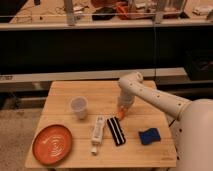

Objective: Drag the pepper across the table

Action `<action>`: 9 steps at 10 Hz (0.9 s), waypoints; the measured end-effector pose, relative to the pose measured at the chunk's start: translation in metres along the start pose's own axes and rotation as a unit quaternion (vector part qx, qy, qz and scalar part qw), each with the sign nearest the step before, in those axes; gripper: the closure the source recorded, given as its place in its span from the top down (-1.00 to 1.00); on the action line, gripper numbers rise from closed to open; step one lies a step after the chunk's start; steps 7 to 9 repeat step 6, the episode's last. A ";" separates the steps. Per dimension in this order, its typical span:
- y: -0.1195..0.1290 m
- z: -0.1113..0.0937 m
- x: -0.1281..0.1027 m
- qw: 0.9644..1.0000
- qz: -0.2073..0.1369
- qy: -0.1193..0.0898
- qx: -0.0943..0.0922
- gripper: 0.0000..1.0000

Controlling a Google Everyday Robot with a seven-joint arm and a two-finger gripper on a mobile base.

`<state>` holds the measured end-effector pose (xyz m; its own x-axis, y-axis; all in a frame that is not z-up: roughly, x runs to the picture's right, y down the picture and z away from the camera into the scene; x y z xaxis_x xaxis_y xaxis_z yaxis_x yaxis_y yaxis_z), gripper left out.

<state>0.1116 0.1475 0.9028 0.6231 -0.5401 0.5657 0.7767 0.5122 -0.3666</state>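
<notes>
An orange pepper (121,112) lies near the middle of the wooden table (140,95), mostly covered by the gripper. My gripper (122,111) points straight down on it from the white arm (150,95) that reaches in from the right. Only a small orange part shows beneath the gripper.
A clear plastic cup (79,107) stands at the left middle. An orange plate (52,143) sits at the front left. A white bottle (97,133) and a black striped item (116,130) lie in front of the gripper. A blue sponge (148,136) lies at the front right.
</notes>
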 end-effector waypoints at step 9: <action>-0.004 0.001 -0.007 1.000 -0.009 0.003 -0.001 -0.92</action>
